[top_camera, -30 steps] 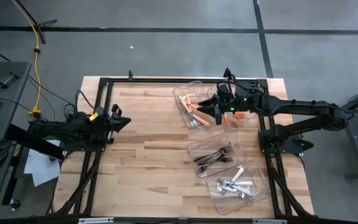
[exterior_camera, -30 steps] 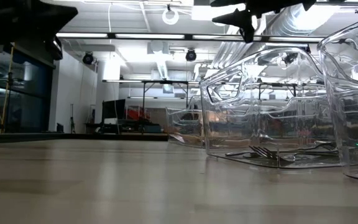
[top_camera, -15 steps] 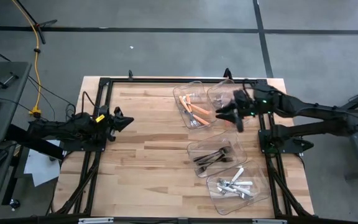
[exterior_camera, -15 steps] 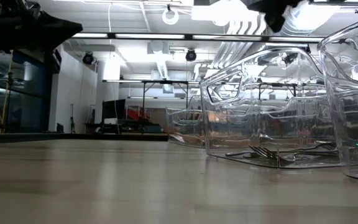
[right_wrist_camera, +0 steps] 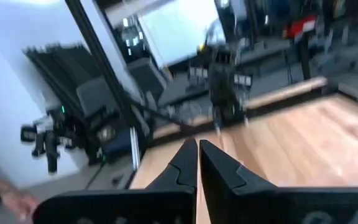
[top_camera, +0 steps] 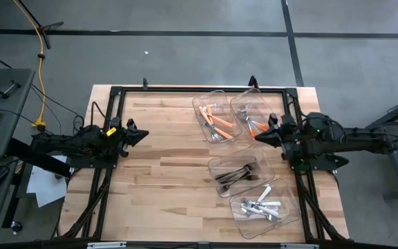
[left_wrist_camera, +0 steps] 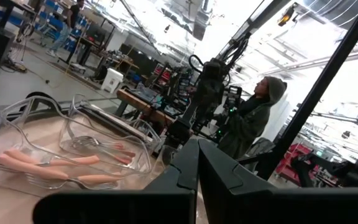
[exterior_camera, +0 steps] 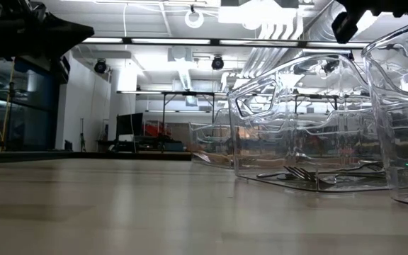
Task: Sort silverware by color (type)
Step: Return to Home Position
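The wooden table (top_camera: 164,173) fills the middle of the high view, with one dark arm lying along each side. On the right half stand four clear bins. The far-left bin (top_camera: 200,104) holds the orange-handled pieces (top_camera: 218,122), and the far-right bin (top_camera: 244,97) just beside it holds the deeper, red-orange ones (top_camera: 254,126). Nearer in, the middle bin (top_camera: 213,166) carries the dark metal forks (top_camera: 237,174), and the nearest bin (top_camera: 237,207) has the white-handled silverware (top_camera: 261,206). From above, no piece shows loose on the wood, so the sorting looks finished, or very nearly so. That makes this the homing step. The right gripper (top_camera: 258,137) sits at the right edge of the table, just beside the far-right bin and clear of its rim; its wrist view shows the fingers pinched to a hairline gap with nothing between them. The left gripper (top_camera: 142,134) is parked at the left side, well apart from the bins, equally pinched and equally empty. The next move likely asks little: fold the right arm back over its base, keeping clear of the bin walls, and settle there.
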Controlling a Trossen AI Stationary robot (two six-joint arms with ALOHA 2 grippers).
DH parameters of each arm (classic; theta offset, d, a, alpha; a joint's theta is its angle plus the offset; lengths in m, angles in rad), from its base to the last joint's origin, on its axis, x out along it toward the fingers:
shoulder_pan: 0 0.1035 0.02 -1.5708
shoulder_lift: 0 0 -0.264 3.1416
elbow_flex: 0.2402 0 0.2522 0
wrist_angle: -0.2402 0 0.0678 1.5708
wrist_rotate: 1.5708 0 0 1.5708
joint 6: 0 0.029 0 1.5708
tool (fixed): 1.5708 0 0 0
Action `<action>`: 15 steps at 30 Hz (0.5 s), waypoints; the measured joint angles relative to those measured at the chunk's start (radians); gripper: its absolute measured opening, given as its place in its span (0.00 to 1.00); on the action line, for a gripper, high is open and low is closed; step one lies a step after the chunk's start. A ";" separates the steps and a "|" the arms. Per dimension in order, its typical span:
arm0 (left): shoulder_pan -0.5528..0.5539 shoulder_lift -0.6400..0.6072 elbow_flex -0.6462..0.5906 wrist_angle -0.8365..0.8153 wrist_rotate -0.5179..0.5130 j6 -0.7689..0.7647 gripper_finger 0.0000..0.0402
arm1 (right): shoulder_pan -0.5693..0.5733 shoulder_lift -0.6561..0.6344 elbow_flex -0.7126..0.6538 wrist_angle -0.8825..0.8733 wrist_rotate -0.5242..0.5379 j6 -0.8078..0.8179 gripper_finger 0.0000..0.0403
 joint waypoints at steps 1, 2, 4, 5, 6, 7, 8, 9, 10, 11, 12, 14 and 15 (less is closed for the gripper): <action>0.000 0.000 0.000 0.000 0.000 0.000 0.00 | 0.000 -0.015 -0.013 0.029 0.010 0.000 0.01; 0.000 0.000 0.000 0.000 0.000 0.000 0.00 | -0.001 -0.029 -0.020 0.046 0.013 -0.005 0.00; 0.000 0.000 0.000 0.000 0.000 0.000 0.00 | -0.009 -0.046 -0.019 0.050 0.013 -0.040 0.00; 0.000 0.000 0.000 0.000 0.000 0.000 0.00 | -0.014 -0.055 -0.017 0.052 0.014 -0.048 0.00; 0.000 0.000 0.000 0.000 0.000 0.000 0.00 | -0.020 -0.061 -0.014 0.055 0.014 -0.060 0.00; 0.000 0.000 0.000 0.000 0.000 0.000 0.00 | -0.027 -0.067 -0.011 0.062 0.014 -0.070 0.00; 0.000 0.000 0.000 0.000 0.000 0.000 0.00 | -0.032 -0.074 -0.006 0.066 0.014 -0.078 0.00; 0.000 0.000 0.000 0.000 0.000 0.000 0.00 | -0.035 -0.081 -0.004 0.070 0.014 -0.085 0.00; 0.000 0.000 0.000 0.000 0.000 0.000 0.00 | -0.039 -0.089 -0.002 0.070 0.014 -0.094 0.00; 0.000 0.000 0.000 0.000 0.000 0.000 0.00 | -0.041 -0.097 -0.002 0.069 0.014 -0.105 0.00; 0.000 0.000 0.000 0.000 0.000 0.000 0.00 | -0.045 -0.103 -0.001 0.070 0.014 -0.118 0.00; 0.000 0.000 0.000 0.000 0.000 0.000 0.00 | -0.053 -0.114 0.000 0.070 0.015 -0.147 0.00; 0.000 0.000 0.000 0.000 0.000 0.000 0.00 | -0.058 -0.117 0.000 0.070 0.016 -0.158 0.00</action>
